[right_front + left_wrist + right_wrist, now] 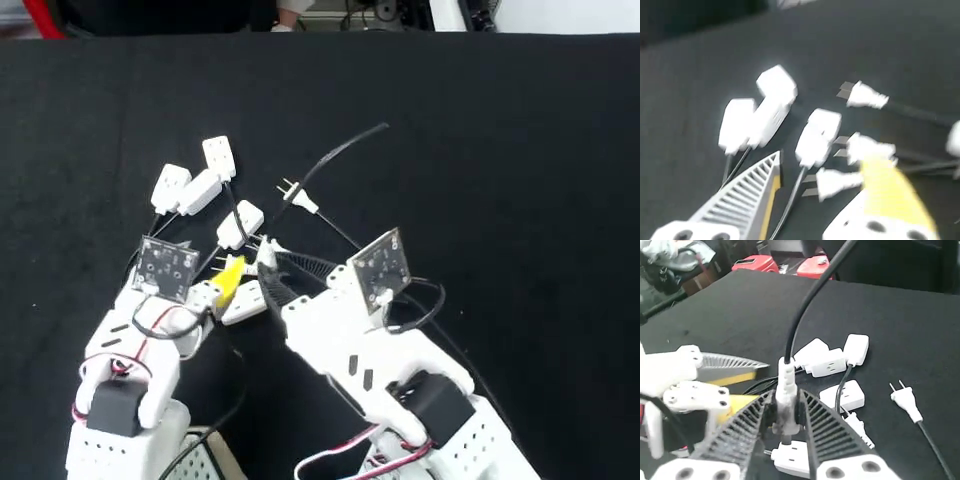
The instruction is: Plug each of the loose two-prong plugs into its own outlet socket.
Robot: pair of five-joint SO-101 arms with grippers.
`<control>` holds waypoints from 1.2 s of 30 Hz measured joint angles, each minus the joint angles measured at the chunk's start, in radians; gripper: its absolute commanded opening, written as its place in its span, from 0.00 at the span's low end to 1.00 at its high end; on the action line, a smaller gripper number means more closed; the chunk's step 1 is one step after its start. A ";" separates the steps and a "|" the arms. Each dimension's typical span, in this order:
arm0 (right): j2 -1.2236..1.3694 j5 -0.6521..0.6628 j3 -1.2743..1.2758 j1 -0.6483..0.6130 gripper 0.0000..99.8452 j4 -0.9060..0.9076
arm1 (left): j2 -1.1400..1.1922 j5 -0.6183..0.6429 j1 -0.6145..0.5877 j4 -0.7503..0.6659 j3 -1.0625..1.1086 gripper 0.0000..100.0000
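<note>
A robotics lab or workshop: black-covered table [540, 130], tangled cables [368, 14] and red objects [753, 263] behind.

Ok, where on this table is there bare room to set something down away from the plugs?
Bare cloth: right of the loose plug and its cable, along the far table edge, and left of the outlet sockets. Crowded: between the left gripper and right gripper, where sockets, plugs and cords bunch.

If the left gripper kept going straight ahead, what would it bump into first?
Probably the small white plug between the left gripper's open fingers; a white socket block lies just beyond. Depth is unclear.
</note>
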 measured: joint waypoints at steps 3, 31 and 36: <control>0.000 0.014 -0.052 -0.009 0.01 0.046 | 0.000 0.005 0.081 -0.107 0.000 0.13; -0.009 -0.077 -0.149 -0.034 0.01 0.074 | -0.002 0.028 0.216 -0.227 0.126 0.13; -0.009 -0.081 -0.083 -0.040 0.01 0.000 | -0.002 0.083 0.226 -0.227 0.120 0.13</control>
